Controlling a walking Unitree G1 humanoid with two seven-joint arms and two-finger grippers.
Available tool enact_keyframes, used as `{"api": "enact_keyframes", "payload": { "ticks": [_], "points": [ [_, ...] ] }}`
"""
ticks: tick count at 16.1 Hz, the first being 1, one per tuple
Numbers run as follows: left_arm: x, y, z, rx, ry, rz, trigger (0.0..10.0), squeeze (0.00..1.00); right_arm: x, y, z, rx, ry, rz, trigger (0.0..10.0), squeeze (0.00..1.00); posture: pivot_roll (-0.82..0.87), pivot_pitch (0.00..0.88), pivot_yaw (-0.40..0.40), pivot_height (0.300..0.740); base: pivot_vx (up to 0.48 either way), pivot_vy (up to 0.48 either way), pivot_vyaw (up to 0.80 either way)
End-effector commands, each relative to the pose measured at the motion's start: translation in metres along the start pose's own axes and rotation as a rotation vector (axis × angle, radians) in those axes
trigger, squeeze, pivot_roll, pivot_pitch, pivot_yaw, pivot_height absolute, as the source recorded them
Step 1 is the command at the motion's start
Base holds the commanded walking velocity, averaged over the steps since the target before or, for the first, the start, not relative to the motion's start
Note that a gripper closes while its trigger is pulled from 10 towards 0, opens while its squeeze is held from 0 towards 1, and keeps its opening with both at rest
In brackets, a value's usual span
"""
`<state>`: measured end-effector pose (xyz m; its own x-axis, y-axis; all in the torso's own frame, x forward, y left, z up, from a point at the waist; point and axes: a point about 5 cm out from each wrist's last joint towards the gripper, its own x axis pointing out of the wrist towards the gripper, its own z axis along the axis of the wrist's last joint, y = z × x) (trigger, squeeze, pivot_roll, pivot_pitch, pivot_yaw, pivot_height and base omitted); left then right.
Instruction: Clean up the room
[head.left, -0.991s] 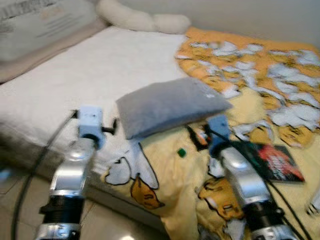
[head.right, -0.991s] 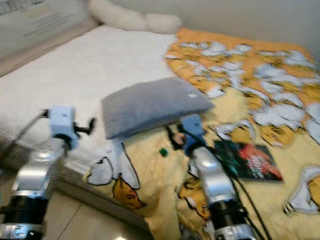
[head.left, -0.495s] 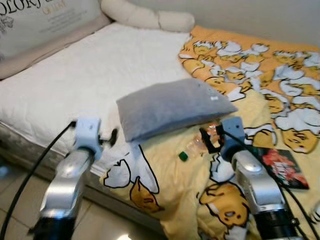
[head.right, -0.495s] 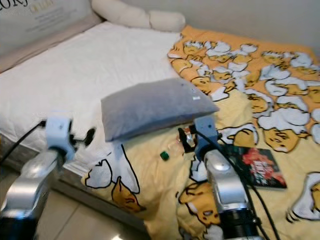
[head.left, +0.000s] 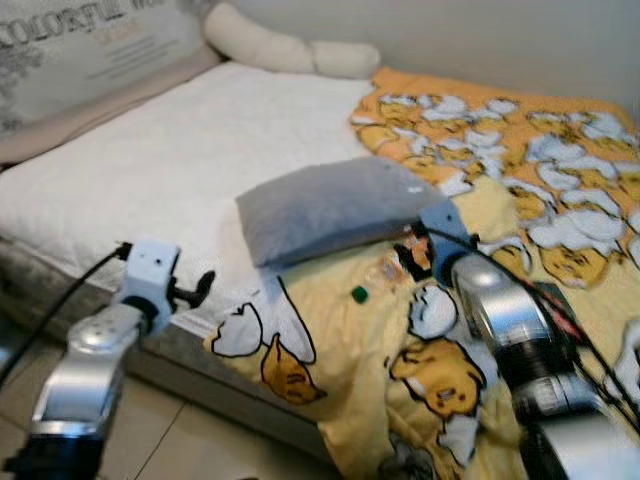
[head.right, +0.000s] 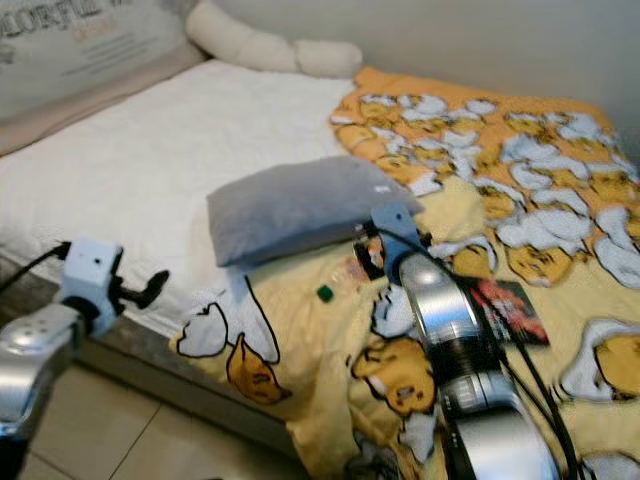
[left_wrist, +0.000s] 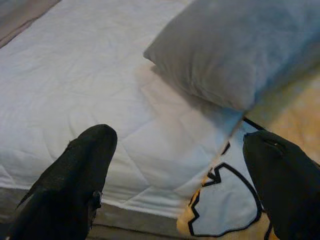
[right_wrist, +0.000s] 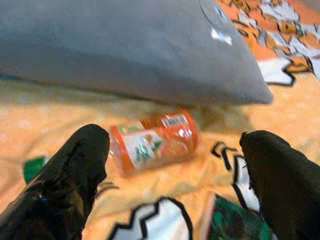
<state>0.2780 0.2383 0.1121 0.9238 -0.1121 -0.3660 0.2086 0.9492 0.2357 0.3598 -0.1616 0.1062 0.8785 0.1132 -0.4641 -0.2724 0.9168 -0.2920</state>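
Lying on its side on the yellow cartoon blanket (head.right: 330, 330), a small orange bottle (right_wrist: 154, 140) sits just in front of the right claw (right_wrist: 175, 170). The bottle rests between the two black fingers (right_wrist: 75, 165), which are spread wide apart and not touching it. It lies right beside the edge of the grey pillow (head.left: 330, 205), and a little green cap (head.left: 359, 294) lies near it on the blanket. From the head views the bottle is mostly hidden behind the claw and looks blurry. A dark book (head.right: 510, 300) is partly covered by the right arm, and its cover is too fuzzy to read. The right arm reaches forward over the blanket toward the pillow. The left claw (left_wrist: 185, 165) hangs over the edge of the white bed (head.left: 150, 170), its fingers wide apart with nothing in them, pointing at the pillow's corner. The left arm is bent low beside the bed.
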Motion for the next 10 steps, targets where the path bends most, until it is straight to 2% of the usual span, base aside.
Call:
{"api": "enact_keyframes", "payload": {
  "ticks": [1,3,5,6,8,10],
  "points": [
    [-0.002,-0.002,0.0,0.003,-0.004,-0.013,10.0,0.0,0.003,0.0,0.01,0.014,-0.025,-0.003,10.0,1.0,0.05,0.0,-0.012,0.74,0.0,0.0,0.0],
    [-0.003,-0.006,0.005,-0.021,-0.054,0.035,10.0,0.0,0.003,0.004,0.018,0.065,-0.093,0.01,10.0,1.0,0.08,0.0,-0.037,0.74,0.0,0.0,0.0],
    [-0.001,-0.024,0.013,-0.053,-0.119,0.087,10.0,0.0,-0.014,0.014,0.01,0.259,-0.23,0.047,10.0,1.0,0.08,0.0,-0.046,0.74,0.0,0.0,0.0],
    [0.0,-0.029,0.015,-0.058,-0.128,0.088,10.0,0.0,-0.02,0.017,0.003,0.279,-0.243,0.045,10.0,1.0,0.07,0.0,-0.046,0.74,0.0,0.0,0.0],
    [0.005,-0.04,0.02,-0.076,-0.147,0.085,10.0,0.0,-0.035,0.025,-0.028,0.343,-0.202,-0.006,10.0,1.0,0.06,0.0,-0.035,0.74,0.0,0.0,0.0],
    [0.007,-0.043,0.024,-0.068,-0.157,0.074,10.0,0.0,-0.046,0.027,-0.046,0.372,-0.179,-0.063,10.0,1.0,0.04,0.0,-0.015,0.74,0.0,0.154,-0.73]
  ]
}}
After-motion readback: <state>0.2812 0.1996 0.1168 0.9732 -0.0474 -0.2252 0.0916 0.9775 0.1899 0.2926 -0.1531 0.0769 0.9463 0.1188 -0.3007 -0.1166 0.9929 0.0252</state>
